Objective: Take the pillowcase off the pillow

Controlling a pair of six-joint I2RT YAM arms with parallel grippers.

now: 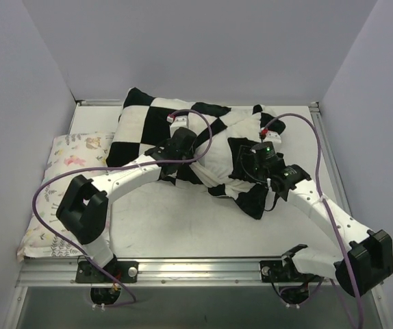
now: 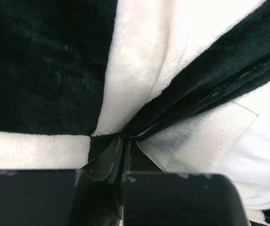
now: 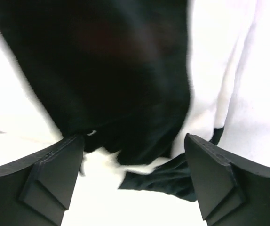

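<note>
pillowcase (image 1: 148,123): lies across the far half of the table (image 1: 183,219), round the pillow (image 2: 266,155), which shows white at the opening; soft, plush, light, likely to bunch.
left gripper (image 2: 124,151): pinched tight on a black fold at the hem.
hold: you want hem fabric alone, beside the opening, never the stuffing.
right gripper (image 3: 134,143): jaws wide over a black square, holding nothing.

Black-and-white checked pillowcase (image 1: 148,130): plush, rumpled, lying across the far half of the table (image 1: 183,226), on the pillow, near edge bunched into folds. Pillow (image 2: 262,160): plain white, mostly covered, 1 patch showing at the pillowcase's open hem.
</note>
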